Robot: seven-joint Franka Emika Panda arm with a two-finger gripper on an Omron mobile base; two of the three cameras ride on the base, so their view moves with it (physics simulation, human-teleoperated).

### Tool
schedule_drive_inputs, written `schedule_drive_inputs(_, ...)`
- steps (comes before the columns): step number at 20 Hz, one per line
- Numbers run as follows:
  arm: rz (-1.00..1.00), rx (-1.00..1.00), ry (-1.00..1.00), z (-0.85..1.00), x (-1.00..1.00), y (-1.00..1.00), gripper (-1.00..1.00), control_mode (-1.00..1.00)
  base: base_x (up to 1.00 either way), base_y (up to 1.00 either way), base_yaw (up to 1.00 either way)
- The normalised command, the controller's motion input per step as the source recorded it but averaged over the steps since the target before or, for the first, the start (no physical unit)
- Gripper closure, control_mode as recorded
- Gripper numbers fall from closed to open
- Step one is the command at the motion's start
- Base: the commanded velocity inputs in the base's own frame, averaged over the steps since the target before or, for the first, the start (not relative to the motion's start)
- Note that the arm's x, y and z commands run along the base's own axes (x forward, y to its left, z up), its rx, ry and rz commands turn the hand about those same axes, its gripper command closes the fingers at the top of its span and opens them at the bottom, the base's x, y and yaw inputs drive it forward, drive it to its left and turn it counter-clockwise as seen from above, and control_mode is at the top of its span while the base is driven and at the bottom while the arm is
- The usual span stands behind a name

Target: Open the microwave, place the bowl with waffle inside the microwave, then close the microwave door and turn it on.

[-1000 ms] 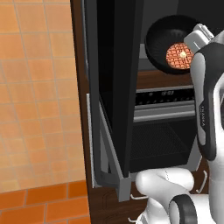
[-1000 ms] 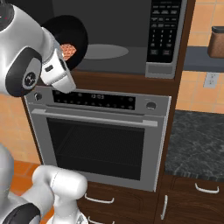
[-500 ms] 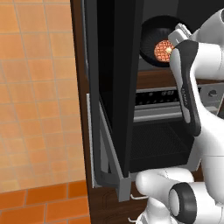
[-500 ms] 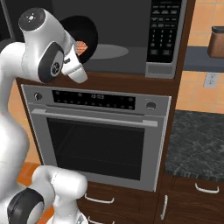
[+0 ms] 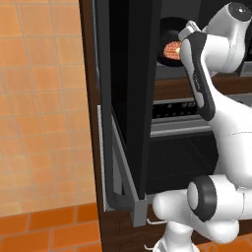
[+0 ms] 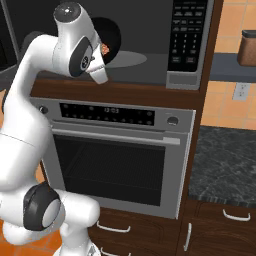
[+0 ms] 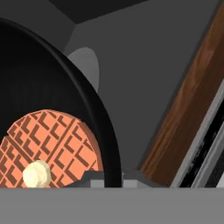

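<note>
**Black bowl with waffle held at the mouth of the open microwave**

The small round shallow black bowl [image 7: 57,105] sits right against the hand [image 7: 114,176]: in the hand view its dark rim curves down between the two finger tips at the bottom edge, so the jaws stand narrow and clamped on that rim. Inside the bowl lies a round orange-brown waffle [image 7: 52,146] with a pale dab of butter [image 7: 36,173] on it. From the left base view the bowl [image 5: 167,44] is tipped up on edge, its inside facing the camera, just beside the white wrist and raised above the grey floor of the cavity. In the right base view it [image 6: 111,37] shows behind the arm's upper joint, at the left part of the cavity, with the round turntable plate [image 6: 131,58] lying flat to its right.

The large built-in microwave with grey cavity [image 6: 150,35] stands open; its big black glass microwave door [image 5: 130,88] is swung out to the left. The dark keypad panel [image 6: 184,35] on the right carries button labels too small to read.

Below is a silver oven with a horizontal bar handle [image 6: 117,160]; its display shows a clock time. Dark wood cabinets surround both appliances, a speckled dark stone countertop [image 6: 225,170] lies to the right, and orange tiles cover the wall [image 5: 44,98].
</note>
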Motion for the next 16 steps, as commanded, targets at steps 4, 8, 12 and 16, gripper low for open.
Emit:
schedule_drive_inputs(4, 0.00, 0.05, 0.00, -0.01, 0.68, 0.00, 1.00, -1.00, 0.00, 0.00, 0.00)
schedule_drive_inputs(8, -0.02, 0.01, 0.00, -0.13, 0.59, 0.00, 1.00, -1.00, 0.00, 0.00, 0.00)
schedule_drive_inputs(12, -0.04, 0.00, 0.00, -0.28, 0.51, -0.02, 1.00, -1.00, 0.00, 0.00, 0.00)
schedule_drive_inputs(16, -0.04, 0.02, 0.00, -0.33, 0.50, -0.09, 1.00, -1.00, 0.00, 0.00, 0.00)
